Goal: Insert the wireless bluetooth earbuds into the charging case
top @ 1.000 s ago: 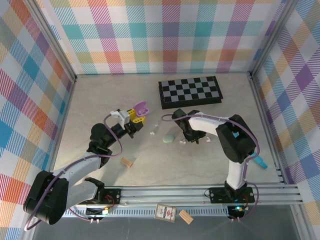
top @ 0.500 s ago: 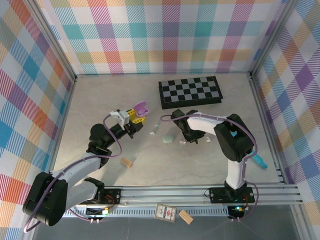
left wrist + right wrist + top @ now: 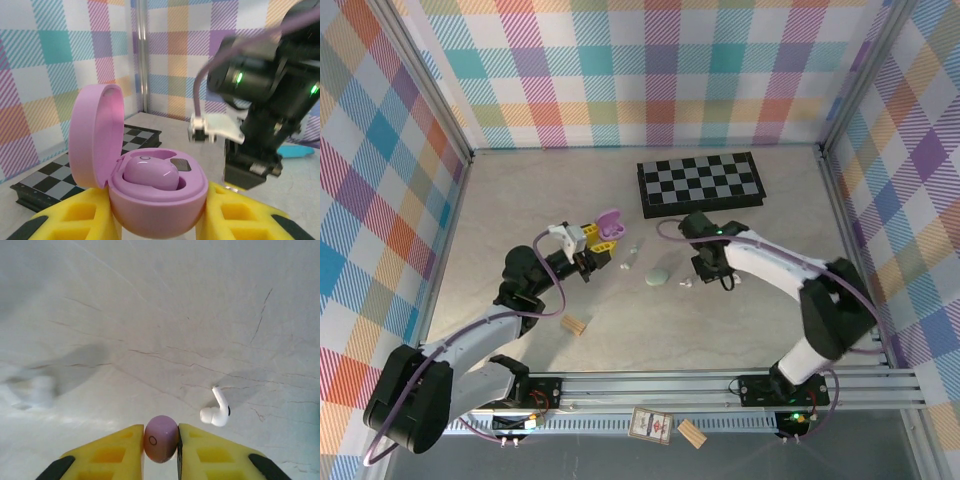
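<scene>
The grey table (image 3: 520, 200) carries a black-and-white chessboard (image 3: 700, 183) at about 1 o'clock from its middle. The left gripper (image 3: 598, 238) is clamped on the open purple charging case (image 3: 608, 222), at 10 o'clock from the middle. In the left wrist view the lid stands up at 9 o'clock and a seated bud (image 3: 150, 172) fills one well. The well at its 3 o'clock is partly hidden behind it, and the case's base is just inside the frame.

The right gripper (image 3: 161, 450) pinches a purple earbud (image 3: 160, 437) between its yellow fingers, which hide the bud's lower part. A pale green case (image 3: 658, 277) lies between the two grippers. A blue object (image 3: 840, 323) shows partly behind the right arm. A tan wooden block (image 3: 576, 325) lies at 6 o'clock from the left gripper. The print on a card (image 3: 650, 425) by the near rail is too small to read. A white earbud (image 3: 216, 412) lies at 2 o'clock from the held one. A white blur at 9 o'clock is too soft to name.
</scene>
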You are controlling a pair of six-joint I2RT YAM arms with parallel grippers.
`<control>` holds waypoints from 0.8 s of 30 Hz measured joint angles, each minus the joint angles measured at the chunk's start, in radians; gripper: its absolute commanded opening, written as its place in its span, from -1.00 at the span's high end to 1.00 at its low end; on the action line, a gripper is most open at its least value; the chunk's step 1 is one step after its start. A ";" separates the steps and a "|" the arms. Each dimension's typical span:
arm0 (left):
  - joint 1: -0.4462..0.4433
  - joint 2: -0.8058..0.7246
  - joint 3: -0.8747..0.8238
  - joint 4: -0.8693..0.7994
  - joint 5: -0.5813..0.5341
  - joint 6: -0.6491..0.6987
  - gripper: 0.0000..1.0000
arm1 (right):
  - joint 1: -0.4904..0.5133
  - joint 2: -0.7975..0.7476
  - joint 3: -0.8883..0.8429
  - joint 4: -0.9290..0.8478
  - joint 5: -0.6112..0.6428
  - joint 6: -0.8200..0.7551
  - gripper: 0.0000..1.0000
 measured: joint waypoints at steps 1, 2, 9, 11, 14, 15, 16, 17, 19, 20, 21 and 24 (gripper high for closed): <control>-0.009 0.005 0.008 -0.010 0.005 0.006 0.32 | 0.000 -0.045 0.000 0.004 -0.047 0.000 0.54; -0.018 0.008 0.017 -0.019 0.010 0.012 0.32 | 0.000 -0.084 0.000 0.010 -0.094 0.001 0.54; -0.077 0.063 0.083 -0.060 0.060 0.044 0.32 | -0.012 -0.302 0.008 0.082 -0.430 0.008 0.54; -0.093 0.087 0.098 -0.068 0.070 0.054 0.32 | -0.015 -0.330 0.024 0.103 -0.509 0.011 0.53; -0.122 0.126 0.118 -0.084 0.087 0.060 0.32 | -0.020 -0.344 0.050 0.140 -0.615 0.011 0.54; -0.133 0.137 0.124 -0.085 0.090 0.060 0.32 | -0.020 -0.344 0.055 0.150 -0.641 0.012 0.54; -0.145 0.149 0.129 -0.086 0.094 0.060 0.32 | -0.020 -0.344 0.059 0.162 -0.667 0.012 0.54; -0.157 0.159 0.135 -0.085 0.098 0.060 0.32 | -0.020 -0.344 0.061 0.173 -0.695 0.012 0.54; -0.175 0.171 0.142 -0.086 0.107 0.060 0.32 | -0.020 -0.344 0.064 0.193 -0.735 0.012 0.54; -0.184 0.177 0.146 -0.085 0.112 0.060 0.32 | -0.020 -0.344 0.066 0.198 -0.751 0.011 0.54; -0.191 0.180 0.150 -0.086 0.114 0.060 0.33 | -0.020 -0.344 0.068 0.202 -0.762 0.011 0.53; -0.206 0.185 0.155 -0.085 0.120 0.060 0.33 | -0.026 -0.341 0.079 0.210 -0.789 0.011 0.53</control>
